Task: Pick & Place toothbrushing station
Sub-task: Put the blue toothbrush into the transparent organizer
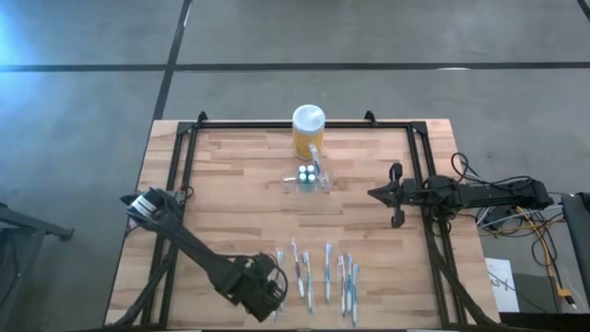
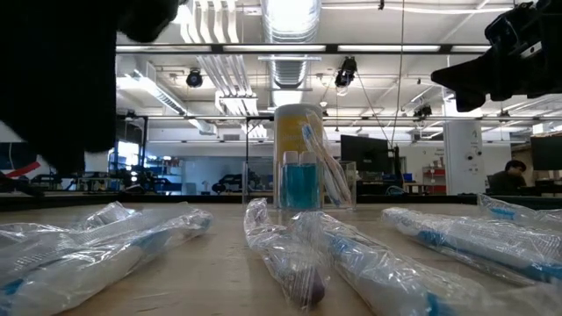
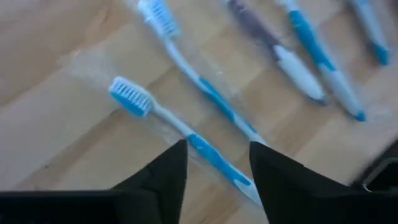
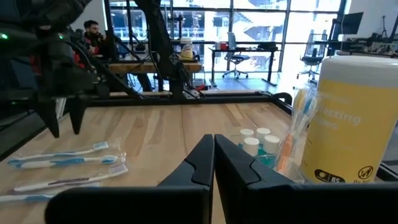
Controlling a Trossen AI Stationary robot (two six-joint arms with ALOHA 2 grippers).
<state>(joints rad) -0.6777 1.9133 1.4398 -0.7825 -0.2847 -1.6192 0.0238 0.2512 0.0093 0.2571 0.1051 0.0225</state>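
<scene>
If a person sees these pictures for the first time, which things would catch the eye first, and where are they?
Probably the yellow jar with a white lid at the far middle edge of the table, with the clear toothbrushing station just in front of it. Next comes the row of wrapped toothbrushes along the near edge, where the left gripper hangs open over one. The right gripper waits shut at the right side.

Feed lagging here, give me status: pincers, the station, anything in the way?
Left pincer open over a wrapped toothbrush, near edge. Right pincer shut, waiting at the right side. Toothbrushing station beside the yellow jar, untouched. Path clear.
</scene>
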